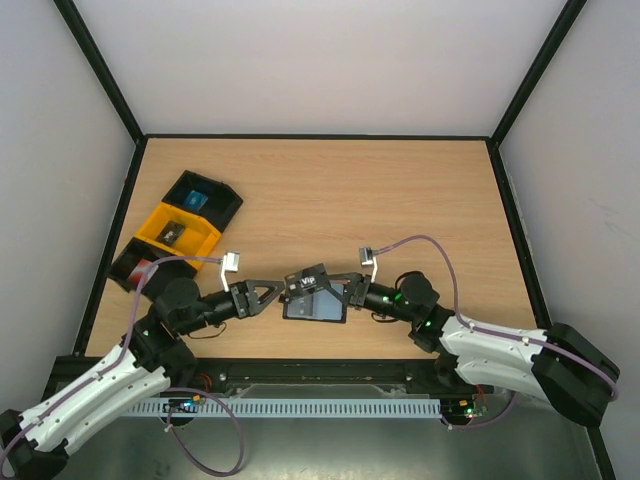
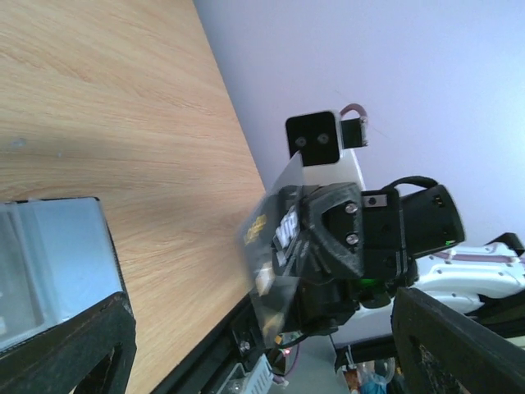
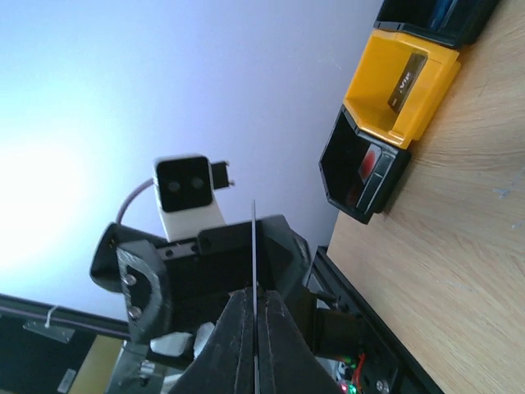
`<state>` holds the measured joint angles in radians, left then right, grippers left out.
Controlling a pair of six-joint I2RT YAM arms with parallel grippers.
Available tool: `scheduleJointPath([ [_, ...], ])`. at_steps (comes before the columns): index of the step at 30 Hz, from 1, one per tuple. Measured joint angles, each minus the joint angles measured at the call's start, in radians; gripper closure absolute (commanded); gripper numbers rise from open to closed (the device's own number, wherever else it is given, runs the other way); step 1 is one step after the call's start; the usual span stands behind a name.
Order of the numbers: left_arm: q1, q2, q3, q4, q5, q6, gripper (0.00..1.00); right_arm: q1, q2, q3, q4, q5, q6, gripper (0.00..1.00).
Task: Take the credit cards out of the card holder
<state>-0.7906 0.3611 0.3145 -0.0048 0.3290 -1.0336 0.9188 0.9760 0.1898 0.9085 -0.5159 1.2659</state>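
**Card pinched over the wallet**

The right gripper is clamped on a dark card, held just above the open wallet, which lies on the table. The left gripper is spread wide at the wallet's left edge.

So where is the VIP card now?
In the top view the card is at the near middle of the table, pinched in the right end effector, at the far edge of the open wallet.

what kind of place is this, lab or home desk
Most likely a robot lab cell: wooden table boxed in by plain white panels, left arm and right arm bolted at its near edge.
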Motion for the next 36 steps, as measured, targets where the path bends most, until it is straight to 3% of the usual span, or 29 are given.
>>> scheduleJointPath([
  [7, 0.0, 0.065, -0.055, 0.103, -0.005, -0.076, 0.38, 0.0, 0.086, 0.064, 0.069, 0.044, 0.079, 0.98],
  [16, 0.0, 0.105, -0.054, 0.174, 0.006, -0.117, 0.45, 0.0, 0.162, 0.084, 0.122, 0.055, 0.123, 0.98],
  [26, 0.0, 0.092, -0.056, 0.213, -0.008, -0.148, 0.78, 0.002, 0.195, 0.084, 0.153, 0.055, 0.138, 0.98],
  [36, 0.0, 0.09, -0.06, 0.211, -0.016, -0.151, 0.97, 0.003, 0.225, 0.084, 0.173, 0.05, 0.144, 0.97],
])
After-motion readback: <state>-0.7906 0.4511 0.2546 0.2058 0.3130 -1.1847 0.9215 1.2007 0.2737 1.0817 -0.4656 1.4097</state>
